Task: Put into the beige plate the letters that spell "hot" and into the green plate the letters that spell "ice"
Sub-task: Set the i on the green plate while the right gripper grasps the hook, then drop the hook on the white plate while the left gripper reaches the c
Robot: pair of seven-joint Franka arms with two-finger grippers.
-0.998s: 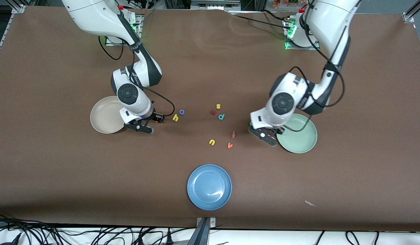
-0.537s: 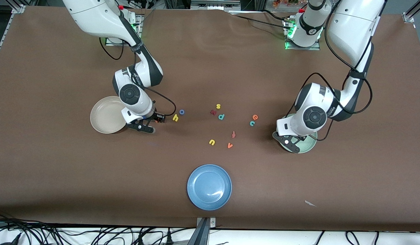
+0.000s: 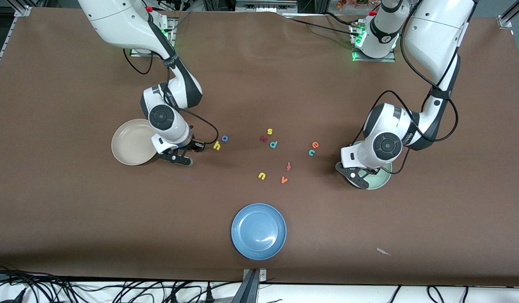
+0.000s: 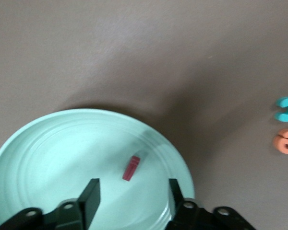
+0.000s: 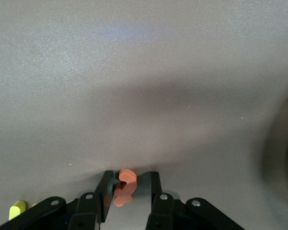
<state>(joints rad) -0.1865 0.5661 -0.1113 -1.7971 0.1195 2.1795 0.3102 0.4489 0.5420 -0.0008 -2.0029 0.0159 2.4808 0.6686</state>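
Moved since earlier: left gripper swung from beside the "e" and "c" to over the green plate, and its fingers have parted; right arm barely shifted beside the beige plate.
Left fingers: spread apart and empty, hanging over the green plate's bowl with the dark red "i" lying loose on the plate between them.
Right fingers: right gripper is closing on the orange "t", the pads on either side of it down on the table, just beside the beige plate's rim toward the middle of the table.
Done: "i" is in the green plate; I judge that one letter of six is placed.
Left of "ice": teal "c" and orange "e" lie close together on the table, near the green plate toward the middle.
Left of "hot": yellow "h" and blue "o" sit on the table close to the right gripper; "t" not yet lifted.
Beige plate: empty.
Untouched: yellow "u", orange-red "f", teal "p", blue plate.
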